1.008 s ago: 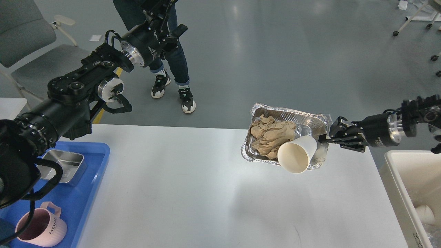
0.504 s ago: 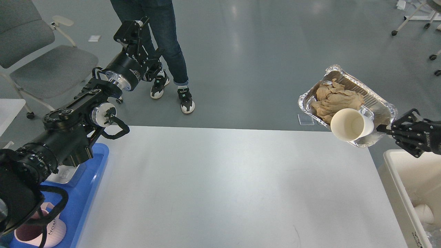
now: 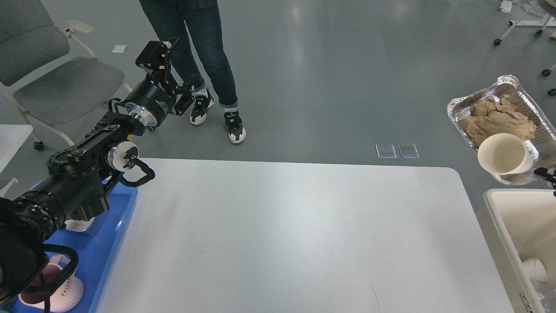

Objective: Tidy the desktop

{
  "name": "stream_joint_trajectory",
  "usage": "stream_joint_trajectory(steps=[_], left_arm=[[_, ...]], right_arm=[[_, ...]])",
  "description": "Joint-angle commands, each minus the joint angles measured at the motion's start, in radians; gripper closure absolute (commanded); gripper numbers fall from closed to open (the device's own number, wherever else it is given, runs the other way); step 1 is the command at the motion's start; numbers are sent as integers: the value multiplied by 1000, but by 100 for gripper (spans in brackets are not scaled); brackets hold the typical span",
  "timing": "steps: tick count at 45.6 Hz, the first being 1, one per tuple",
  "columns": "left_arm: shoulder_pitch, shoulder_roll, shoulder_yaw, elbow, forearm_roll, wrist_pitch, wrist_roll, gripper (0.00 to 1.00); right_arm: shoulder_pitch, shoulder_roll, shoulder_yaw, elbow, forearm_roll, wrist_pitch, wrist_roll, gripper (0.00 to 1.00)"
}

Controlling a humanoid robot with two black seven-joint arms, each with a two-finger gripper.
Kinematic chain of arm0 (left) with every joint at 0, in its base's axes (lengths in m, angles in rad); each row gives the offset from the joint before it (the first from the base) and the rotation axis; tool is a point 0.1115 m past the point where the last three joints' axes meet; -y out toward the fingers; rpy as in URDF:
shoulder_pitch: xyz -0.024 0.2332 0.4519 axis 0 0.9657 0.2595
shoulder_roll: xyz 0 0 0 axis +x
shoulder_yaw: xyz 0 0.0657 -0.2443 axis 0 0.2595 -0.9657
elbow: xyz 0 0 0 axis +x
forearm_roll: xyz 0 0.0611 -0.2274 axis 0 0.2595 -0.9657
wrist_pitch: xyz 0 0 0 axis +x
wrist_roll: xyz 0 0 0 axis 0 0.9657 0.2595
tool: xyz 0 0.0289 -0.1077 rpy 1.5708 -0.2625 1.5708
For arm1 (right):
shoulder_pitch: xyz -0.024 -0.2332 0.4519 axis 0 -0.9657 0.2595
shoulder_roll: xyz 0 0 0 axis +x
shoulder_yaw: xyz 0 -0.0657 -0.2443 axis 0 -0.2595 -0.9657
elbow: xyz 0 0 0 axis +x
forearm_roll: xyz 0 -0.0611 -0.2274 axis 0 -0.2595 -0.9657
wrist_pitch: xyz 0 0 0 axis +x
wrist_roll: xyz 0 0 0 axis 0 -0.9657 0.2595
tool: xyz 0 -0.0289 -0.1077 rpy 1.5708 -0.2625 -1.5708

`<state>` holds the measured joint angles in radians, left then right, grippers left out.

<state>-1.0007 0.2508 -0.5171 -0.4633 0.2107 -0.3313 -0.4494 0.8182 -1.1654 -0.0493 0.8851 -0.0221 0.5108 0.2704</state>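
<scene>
The tabletop (image 3: 278, 234) is seen bare; a foil tray (image 3: 499, 93) of rubbish is held above the bin (image 3: 499, 243), undumped. The left end effector (image 3: 156, 48) is open; the right cannot be judged.

One large white rectangular counter (image 3: 278, 234) with rounded corners. One blue plastic tray (image 3: 106, 252) at its left edge, and on it one pink ribbed ceramic mug (image 3: 65, 295) and one item mostly hidden under the arm, too covered to identify. One crinkled silver foil tray (image 3: 504, 89) at the far right, holding one wad of crumpled brown paper (image 3: 495, 121) and one white paper cup (image 3: 506, 156) lying on its side. One cream plastic bin (image 3: 499, 226) at the right, with one more white paper cup (image 3: 534, 269) inside. Two black robot arms, the right barely in frame. One grey padded chair (image 3: 61, 82). One person, two sneakers (image 3: 234, 130). Two small clear squares (image 3: 397, 150) on the floor.
</scene>
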Motion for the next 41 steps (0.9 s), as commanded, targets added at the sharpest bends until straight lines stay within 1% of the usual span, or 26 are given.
stream_joint_trajectory(steps=[1,7,17,29,41], left_arm=[[2,18,2,0,1,-5,0,2],[2,42,6,0,3,-6,1,2],[2,70,9,0,4,-9,35,2],[2,84,9,0,10,-9,37,2],[2,97,11,0,12,-9,37,2]], right_arm=[[-76,-17,-1,0,79,-58,4,100],[-168,-20,-1,-2,174,-101,4,100],[-284,-19,-1,-21,297,-179,7,100],[-367,-4,-3,-78,335,-273,6,100],[-447,19,-4,-133,369,-281,6,100]])
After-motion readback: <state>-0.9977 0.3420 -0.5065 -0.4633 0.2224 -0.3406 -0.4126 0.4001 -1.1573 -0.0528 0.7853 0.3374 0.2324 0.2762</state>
